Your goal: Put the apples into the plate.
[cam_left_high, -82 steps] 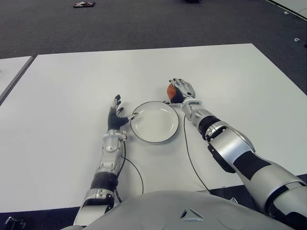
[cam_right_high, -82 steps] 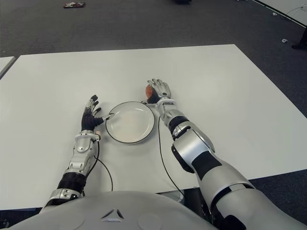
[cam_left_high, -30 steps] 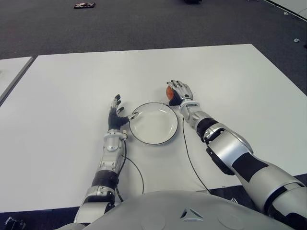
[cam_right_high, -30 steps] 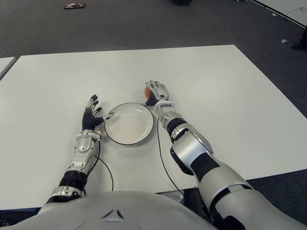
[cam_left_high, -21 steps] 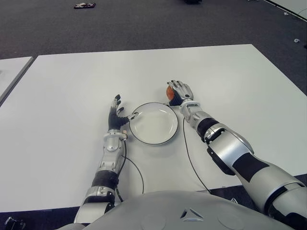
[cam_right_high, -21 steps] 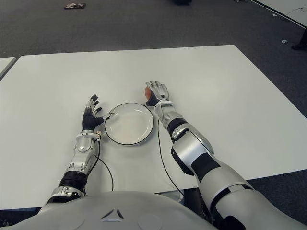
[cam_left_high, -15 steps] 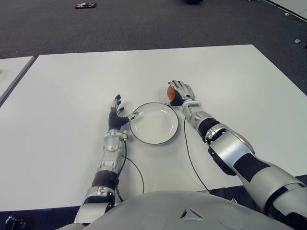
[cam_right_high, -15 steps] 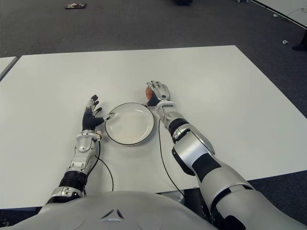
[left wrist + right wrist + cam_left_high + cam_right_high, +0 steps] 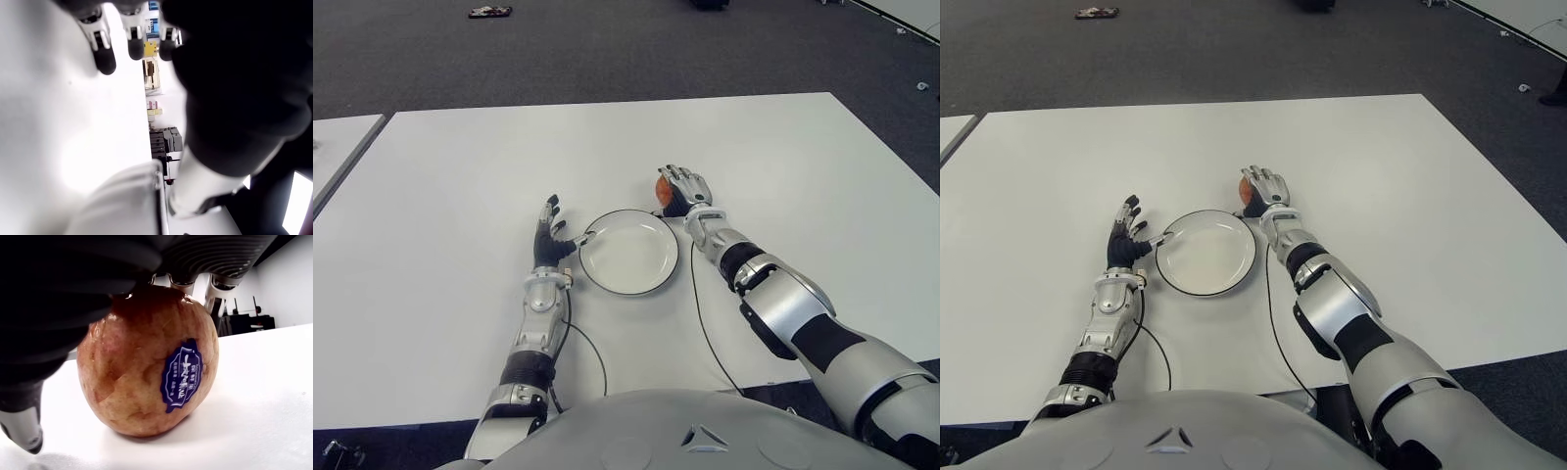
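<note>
One apple [image 9: 149,364] sits on the white table [image 9: 460,176], just beyond the far right rim of the plate [image 9: 628,251]. The right hand [image 9: 683,189] cups it, fingers curled over the top; its blue sticker faces the wrist. The left hand [image 9: 548,238], fingers spread, shows left of the plate.

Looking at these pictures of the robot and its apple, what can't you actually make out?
- Red apple: in the eye views the right hand covers most of it.
- Blue sticker on it: wording too small, right wrist view.
- Whether the apple is gripped or only covered; it sits on the white table.
- Left hand by the white round plate: its wrist view is partly dark.
</note>
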`<action>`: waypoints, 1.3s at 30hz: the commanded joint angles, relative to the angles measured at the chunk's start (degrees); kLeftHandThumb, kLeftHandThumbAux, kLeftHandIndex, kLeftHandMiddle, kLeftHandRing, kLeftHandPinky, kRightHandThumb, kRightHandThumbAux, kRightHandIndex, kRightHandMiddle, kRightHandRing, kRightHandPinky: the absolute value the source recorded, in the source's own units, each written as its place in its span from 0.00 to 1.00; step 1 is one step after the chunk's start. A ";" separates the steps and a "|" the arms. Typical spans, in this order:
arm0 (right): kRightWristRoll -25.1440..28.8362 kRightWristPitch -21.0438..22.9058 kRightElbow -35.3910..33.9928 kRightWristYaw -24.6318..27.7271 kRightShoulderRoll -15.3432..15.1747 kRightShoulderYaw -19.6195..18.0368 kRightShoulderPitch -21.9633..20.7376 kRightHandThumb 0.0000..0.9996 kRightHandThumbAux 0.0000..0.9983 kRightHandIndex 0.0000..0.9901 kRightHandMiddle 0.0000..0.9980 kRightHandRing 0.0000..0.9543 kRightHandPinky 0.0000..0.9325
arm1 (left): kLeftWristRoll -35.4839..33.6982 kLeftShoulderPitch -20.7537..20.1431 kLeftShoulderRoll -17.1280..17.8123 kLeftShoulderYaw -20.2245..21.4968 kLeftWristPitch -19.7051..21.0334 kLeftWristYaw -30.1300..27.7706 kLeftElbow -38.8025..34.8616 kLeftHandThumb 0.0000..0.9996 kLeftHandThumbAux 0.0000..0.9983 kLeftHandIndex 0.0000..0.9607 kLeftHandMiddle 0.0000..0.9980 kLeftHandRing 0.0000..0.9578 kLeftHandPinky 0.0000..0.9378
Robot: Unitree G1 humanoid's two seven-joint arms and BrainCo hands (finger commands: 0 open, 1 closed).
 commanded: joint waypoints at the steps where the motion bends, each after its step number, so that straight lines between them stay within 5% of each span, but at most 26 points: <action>1: -0.84 1.65 2.77 2.57 -0.92 0.48 5.92 0.16 0.64 0.07 0.18 0.23 0.32 | 0.32 1.27 -0.17 -0.24 1.09 0.05 0.20 0.00 0.28 0.00 0.00 0.00 0.03; 5: -1.03 1.63 2.73 0.88 -1.35 0.49 6.29 0.28 0.67 0.17 0.31 0.34 0.41 | 0.52 1.51 -0.15 -0.35 1.32 0.13 -0.33 0.00 0.28 0.00 0.00 0.00 0.03; 10: -1.12 1.39 2.72 -0.91 -1.72 0.52 6.88 0.65 0.69 0.35 0.44 0.46 0.49 | 0.72 1.99 -0.21 -0.45 1.74 0.31 -1.16 0.00 0.28 0.00 0.00 0.00 0.04; 14: -1.02 0.85 2.68 -2.12 -1.92 0.42 7.69 0.80 0.69 0.37 0.50 0.58 0.56 | 0.69 2.41 -0.27 -0.43 2.10 0.35 -1.86 0.00 0.28 0.00 0.00 0.00 0.04; 18: -0.79 0.15 2.60 -2.93 -1.86 0.28 8.34 0.90 0.67 0.37 0.51 0.58 0.60 | 0.63 2.64 -0.29 -0.41 2.51 0.32 -2.34 0.00 0.28 0.00 0.00 0.00 0.03; 39: -0.49 -0.75 2.52 0.43 -1.83 0.34 8.12 0.95 0.66 0.39 0.54 0.60 0.67 | 0.57 3.52 -0.40 -0.63 5.25 0.15 -5.00 0.00 0.28 0.00 0.00 0.00 0.03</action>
